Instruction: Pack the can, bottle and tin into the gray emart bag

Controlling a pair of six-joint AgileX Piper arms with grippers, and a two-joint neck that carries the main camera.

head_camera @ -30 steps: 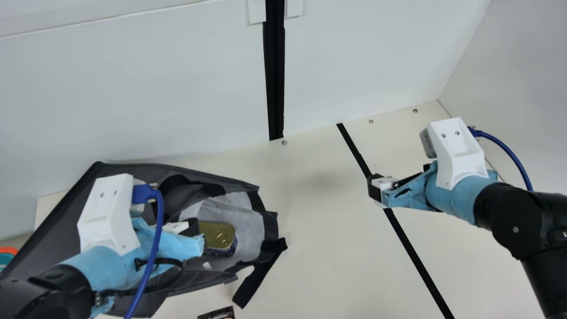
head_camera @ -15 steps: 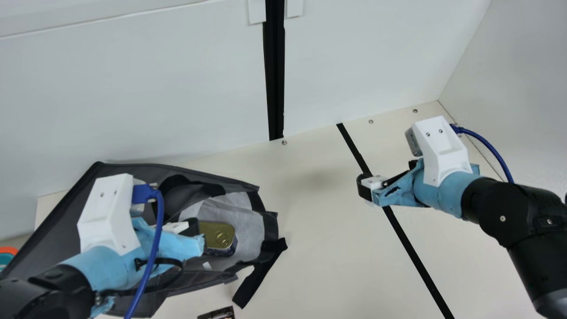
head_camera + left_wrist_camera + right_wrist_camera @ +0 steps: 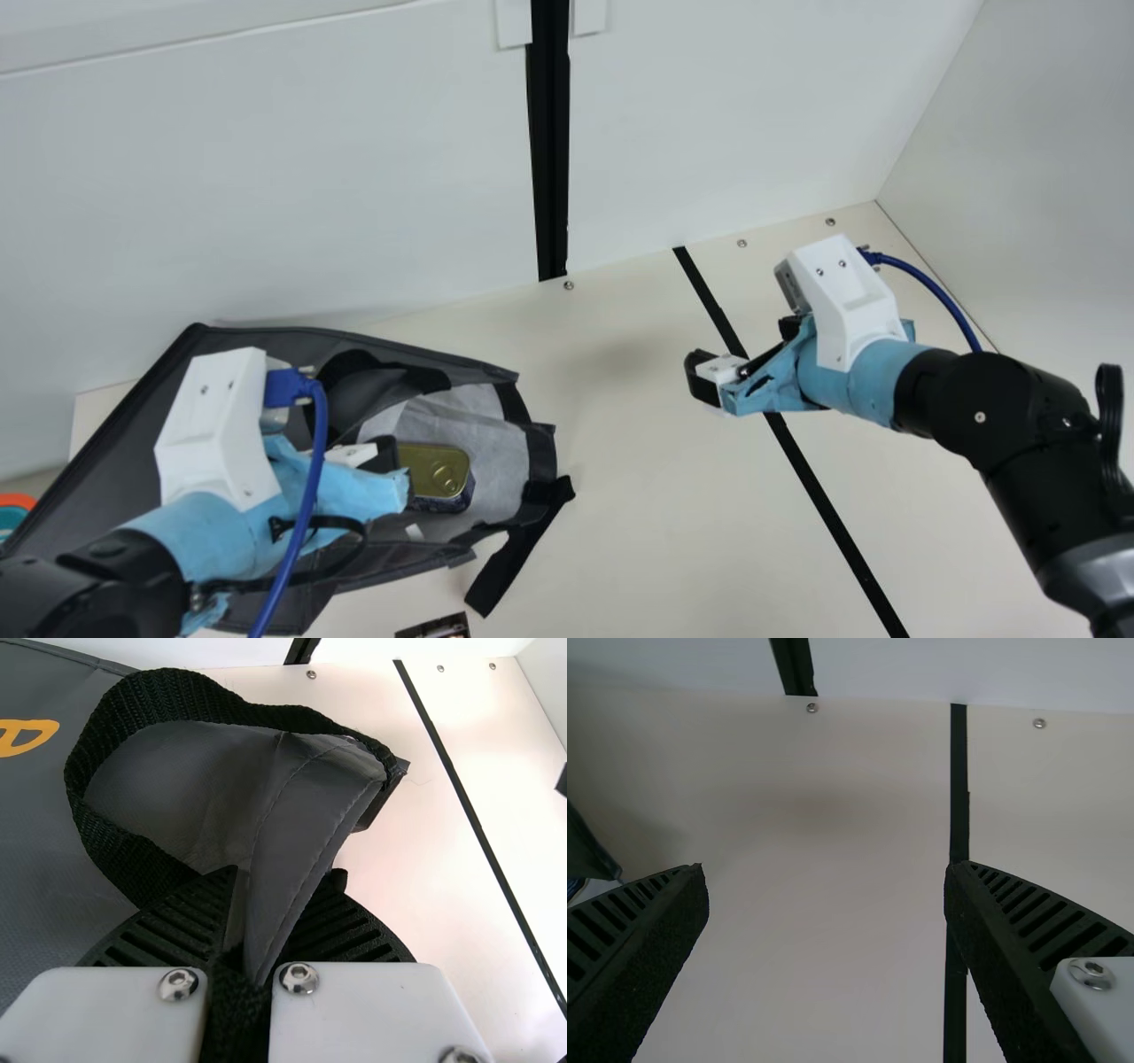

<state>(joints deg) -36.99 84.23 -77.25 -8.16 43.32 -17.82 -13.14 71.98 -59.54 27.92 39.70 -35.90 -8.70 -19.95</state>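
Observation:
In the main view the gray bag (image 3: 106, 443) lies on its side at the left, its mouth facing right. A tin (image 3: 437, 477) with a gold lid lies inside on the pale lining. Beside the tin, my left gripper (image 3: 390, 470) is at the bag's upper layer. The left wrist view has my left gripper (image 3: 252, 930) shut on a fold of the bag (image 3: 310, 828) and its black strap. My right gripper (image 3: 700, 377) hangs over the table right of the bag; in the right wrist view my right gripper (image 3: 827, 904) stands wide open, nothing between its fingers.
A small dark printed item (image 3: 436, 627) lies at the main view's bottom edge, below the bag's loose strap (image 3: 509, 563). An orange and teal object (image 3: 13, 512) is at the far left. White walls (image 3: 266, 177) bound the table's back and right.
My right arm has moved left over the table, closer to the bag. My left arm, the bag and the tin have stayed still.

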